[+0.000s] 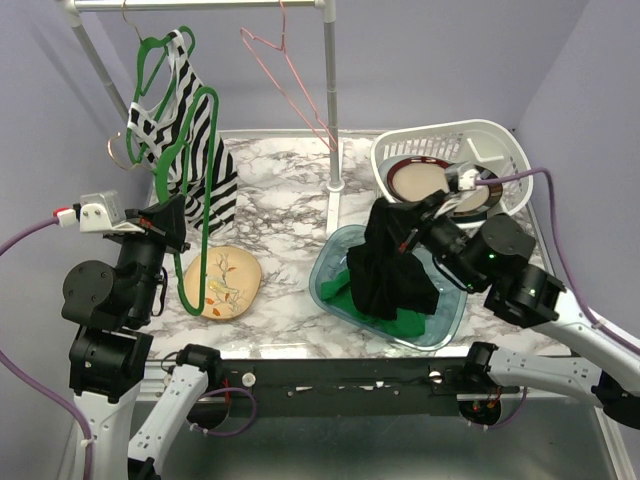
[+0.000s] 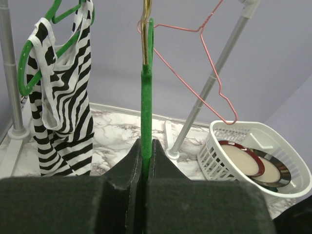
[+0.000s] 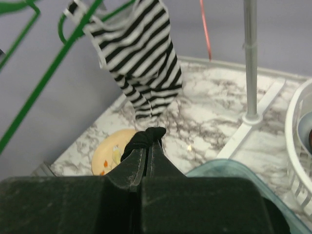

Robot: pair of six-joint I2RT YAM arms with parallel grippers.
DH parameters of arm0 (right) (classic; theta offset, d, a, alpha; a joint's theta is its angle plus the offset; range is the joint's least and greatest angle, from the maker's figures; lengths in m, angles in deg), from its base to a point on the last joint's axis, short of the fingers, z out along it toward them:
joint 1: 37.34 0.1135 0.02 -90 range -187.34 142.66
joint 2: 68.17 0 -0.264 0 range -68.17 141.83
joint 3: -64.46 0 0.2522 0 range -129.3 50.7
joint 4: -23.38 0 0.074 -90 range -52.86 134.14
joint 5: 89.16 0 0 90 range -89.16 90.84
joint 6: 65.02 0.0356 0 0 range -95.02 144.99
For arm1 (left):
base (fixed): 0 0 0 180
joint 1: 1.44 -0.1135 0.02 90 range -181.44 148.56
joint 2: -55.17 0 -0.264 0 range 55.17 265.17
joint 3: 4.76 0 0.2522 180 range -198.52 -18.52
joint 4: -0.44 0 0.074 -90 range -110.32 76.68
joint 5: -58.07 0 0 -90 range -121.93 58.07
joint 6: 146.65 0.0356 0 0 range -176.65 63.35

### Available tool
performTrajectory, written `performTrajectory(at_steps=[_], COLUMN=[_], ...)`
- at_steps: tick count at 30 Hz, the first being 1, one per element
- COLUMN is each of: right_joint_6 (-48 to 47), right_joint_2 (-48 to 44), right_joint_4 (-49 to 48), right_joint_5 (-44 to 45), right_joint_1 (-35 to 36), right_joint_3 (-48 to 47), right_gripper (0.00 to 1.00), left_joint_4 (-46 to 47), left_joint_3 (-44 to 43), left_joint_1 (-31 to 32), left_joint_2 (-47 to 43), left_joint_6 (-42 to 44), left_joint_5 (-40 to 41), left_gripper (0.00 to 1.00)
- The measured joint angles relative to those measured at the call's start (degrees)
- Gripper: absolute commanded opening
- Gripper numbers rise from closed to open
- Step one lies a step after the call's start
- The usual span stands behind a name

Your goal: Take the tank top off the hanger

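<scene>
My right gripper is shut on the top of a black tank top, which hangs free over a clear teal bin. In the right wrist view a black bunch of the tank top sticks out between the closed fingertips of that gripper. My left gripper is shut on a bare green hanger. The hanger stands upright between the jaws of the left gripper in the left wrist view. The black top and the green hanger are apart.
A black-and-white striped tank top hangs on a second green hanger at the rack's left. A pink wire hanger hangs by the rack pole. A white basket holds plates. A yellow plate lies front left. A green cloth lies in the bin.
</scene>
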Motion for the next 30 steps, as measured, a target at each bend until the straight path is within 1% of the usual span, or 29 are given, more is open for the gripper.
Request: performTrajectory(at_steps=[3, 10, 13, 15, 18, 23, 24, 25, 26, 27, 29, 30], right_joint_6=[1.46, 4.94, 7.63, 11.72, 17.77, 28.09, 29.62, 31.47, 33.64, 34.91, 37.20, 37.33], right_joint_2=[2.67, 11.98, 16.17, 17.79, 17.40, 16.87, 16.85, 16.74, 16.63, 16.61, 16.33, 16.02], right_joint_4=[0.33, 1.73, 4.83, 6.75, 8.44, 12.90, 13.51, 13.94, 14.40, 14.62, 14.99, 15.15], right_joint_5=[0.00, 6.05, 9.29, 9.84, 10.10, 13.64, 14.40, 15.28, 16.28, 16.79, 17.70, 17.92], right_joint_1=[0.02, 0.00, 0.00, -0.02, -0.02, -0.13, -0.15, -0.28, -0.39, -0.39, -0.46, -0.46], right_joint_3=[2.89, 10.95, 12.81, 14.84, 18.51, 23.52, 23.85, 24.30, 24.72, 24.94, 25.27, 25.27], right_gripper=[0.01, 0.01, 0.01, 0.01, 0.01, 0.01, 0.02, 0.06, 0.13, 0.26, 0.37, 0.45], left_joint_4=[0.00, 0.00, 0.00, 0.00, 0.00, -0.09, -0.04, -0.02, -0.02, -0.02, -0.04, -0.07], left_joint_3=[0.00, 0.00, 0.00, 0.00, -0.07, -0.63, -0.90, -1.16, -1.36, -1.42, -1.53, -1.57], left_joint_1=[0.00, 0.00, 0.00, 0.00, 0.00, 0.00, 0.00, 0.00, 0.00, 0.00, 0.00, 0.07], left_joint_2=[0.00, 0.85, 1.18, 1.42, 1.86, 2.80, 2.97, 3.23, 3.41, 3.50, 3.69, 3.82], left_joint_6=[0.02, 0.02, 0.04, 0.09, 0.17, 0.37, 0.39, 0.39, 0.39, 0.39, 0.42, 0.55], left_joint_5=[0.00, -0.20, -0.20, -0.20, -0.20, -0.20, -0.22, -0.22, -0.24, -0.24, -0.26, -0.26], left_gripper=[0.00, 0.00, 0.00, 0.00, 0.00, 0.00, 0.00, 0.00, 0.00, 0.00, 0.00, 0.00])
